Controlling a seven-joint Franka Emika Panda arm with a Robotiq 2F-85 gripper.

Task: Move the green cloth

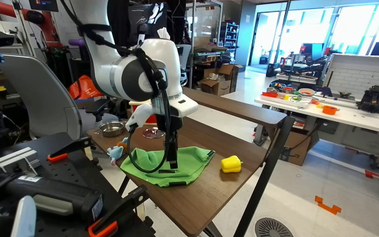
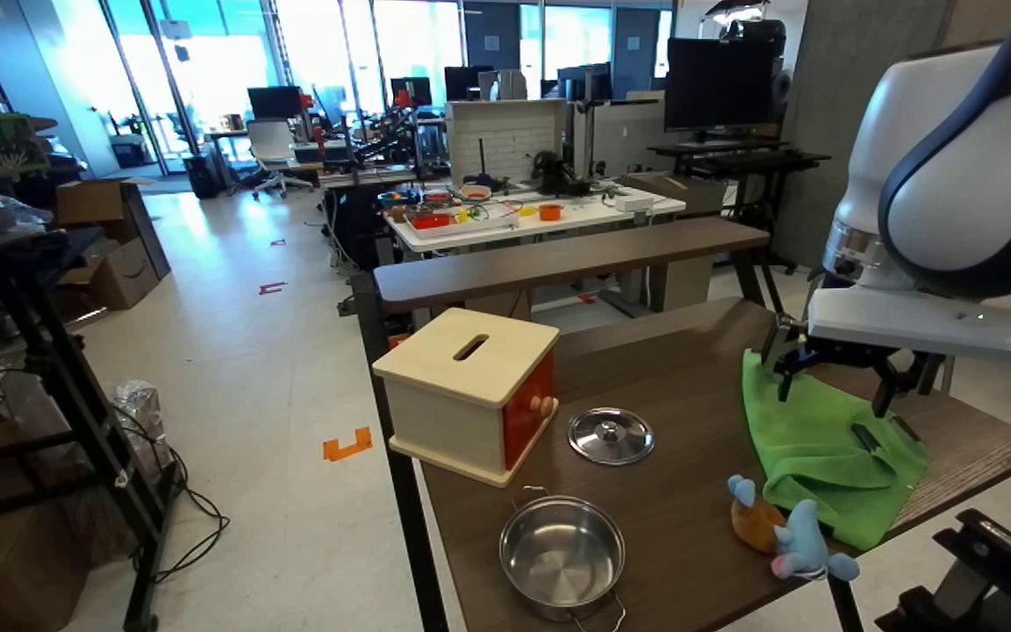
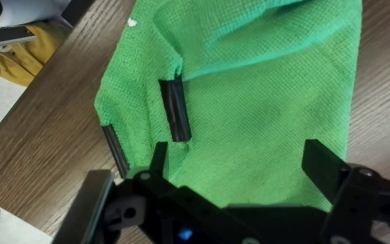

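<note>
The green cloth lies rumpled on the brown table, with folds and short black strips along its edges. It also shows in an exterior view and fills most of the wrist view. My gripper points down over the cloth in both exterior views. In the wrist view the gripper has its fingers wide apart with nothing between them but the cloth below. One black strip lies just ahead of the left finger. I cannot tell whether the fingertips touch the cloth.
A yellow pepper lies beside the cloth. A blue plush toy and an orange-brown one sit at its edge. A steel pot, a lid and a wooden box stand further along. A raised shelf borders the table.
</note>
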